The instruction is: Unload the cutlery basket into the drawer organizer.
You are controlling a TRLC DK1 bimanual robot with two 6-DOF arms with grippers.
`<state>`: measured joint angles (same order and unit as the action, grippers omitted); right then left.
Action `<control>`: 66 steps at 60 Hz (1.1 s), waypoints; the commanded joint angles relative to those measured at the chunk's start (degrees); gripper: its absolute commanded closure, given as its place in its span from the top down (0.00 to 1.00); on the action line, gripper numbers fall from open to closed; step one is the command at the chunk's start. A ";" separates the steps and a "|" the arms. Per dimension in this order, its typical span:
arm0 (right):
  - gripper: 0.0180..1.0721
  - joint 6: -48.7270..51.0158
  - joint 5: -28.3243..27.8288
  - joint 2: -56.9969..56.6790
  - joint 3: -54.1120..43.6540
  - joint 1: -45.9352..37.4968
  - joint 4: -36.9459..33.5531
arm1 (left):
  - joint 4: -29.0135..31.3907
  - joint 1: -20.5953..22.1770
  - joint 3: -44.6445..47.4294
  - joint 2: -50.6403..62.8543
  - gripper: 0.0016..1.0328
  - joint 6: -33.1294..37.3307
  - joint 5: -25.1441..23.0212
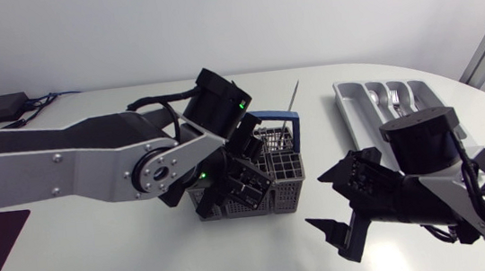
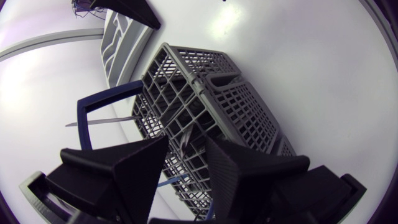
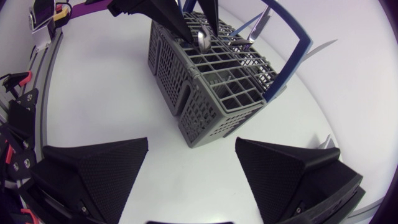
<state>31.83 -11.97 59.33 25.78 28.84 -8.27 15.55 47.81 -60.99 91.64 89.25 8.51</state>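
**Q:** Where is the cutlery basket [image 1: 270, 182]?

**Op:** Directly under my left gripper [image 1: 240, 179], which points down into its cells. My right gripper [image 1: 333, 203] sits just beside the basket, on the side toward the drawer organizer [image 1: 353, 110].

**Q:** Left hand state?

**Op:** Fingers apart. In the left wrist view a spoon's bowl stands up between them with a gap on each side. I log it as straddled, not gripped. My reading is that the fingers are spread to clear the grid walls before closing.

**Q:** Right hand?

**Op:** Spread wide with nothing in it, and the basket lies ahead of its fingertips. I judge it is placed there to stay out of the left arm's lift path, or possibly to steady the basket.

**Q:** Anything further out?

**Op:** A knife [image 1: 294, 97] sticks up on the far side of the basket from the left gripper, by the blue handle [image 3: 298, 56]. Beyond the right gripper, the organizer already holds some silver cutlery [image 1: 385, 98].
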 commanded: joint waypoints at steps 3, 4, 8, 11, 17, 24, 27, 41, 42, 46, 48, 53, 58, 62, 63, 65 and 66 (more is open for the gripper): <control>0.96 1.39 -0.25 0.52 -1.79 0.43 0.63 | -1.14 0.09 0.52 1.27 0.34 2.59 0.72; 0.96 1.39 -0.25 0.52 -1.79 0.43 0.63 | -1.14 0.09 0.52 1.27 0.32 2.59 0.72; 0.96 1.39 -0.25 0.61 -1.79 0.52 0.63 | -1.66 0.09 0.52 1.53 0.27 2.59 1.33; 0.96 1.39 -0.25 0.61 -1.87 0.52 0.54 | -1.84 0.09 0.61 1.70 0.25 2.50 1.77; 0.96 1.39 -0.25 0.70 -1.87 0.43 0.54 | -2.19 0.00 0.96 2.23 0.20 2.42 2.47; 0.96 1.39 -0.25 0.70 -1.96 0.43 0.71 | -2.10 0.00 0.96 2.14 0.16 2.15 2.47; 0.96 1.39 -0.25 0.79 -2.05 0.43 0.71 | -1.75 0.00 1.05 1.97 0.15 2.15 2.47; 0.96 1.39 -0.25 0.87 -2.23 0.52 0.89 | -1.75 0.26 0.70 -0.05 0.13 1.89 2.47; 0.96 1.39 -0.25 0.79 -2.23 0.52 0.89 | -1.75 0.26 0.70 -0.49 0.13 1.89 2.47; 0.96 1.39 -0.25 0.79 -2.05 0.60 0.89 | -1.58 0.18 0.70 -1.20 0.13 1.89 2.47; 0.96 1.39 -0.25 0.79 -2.05 0.78 0.89 | -1.31 0.18 0.70 -1.90 0.13 1.89 2.47; 0.96 1.30 -0.16 0.79 -1.87 1.22 0.71 | -1.14 0.00 0.87 -3.39 0.13 1.63 2.47; 0.96 1.04 0.01 0.43 -1.70 2.01 0.27 | -1.14 -0.09 1.40 -4.98 0.13 1.27 2.47; 0.96 0.68 0.19 0.00 -1.61 2.89 -0.25 | -1.14 -0.09 1.58 -6.29 0.13 0.92 2.47; 0.96 0.51 0.28 -0.09 -1.61 3.06 -0.43 | -1.14 -0.09 1.67 -6.82 0.13 0.75 2.47; 0.96 0.33 0.54 -0.36 -1.61 3.33 -0.60 | -1.14 -0.09 1.67 -7.26 0.13 0.66 2.47; 0.96 0.33 0.63 -0.53 -1.61 3.42 -0.60 | -1.14 0.00 1.67 -7.52 0.13 0.57 2.47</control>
<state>31.79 -11.88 59.27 25.02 31.46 -8.10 13.85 47.81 -60.99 86.35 89.93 10.81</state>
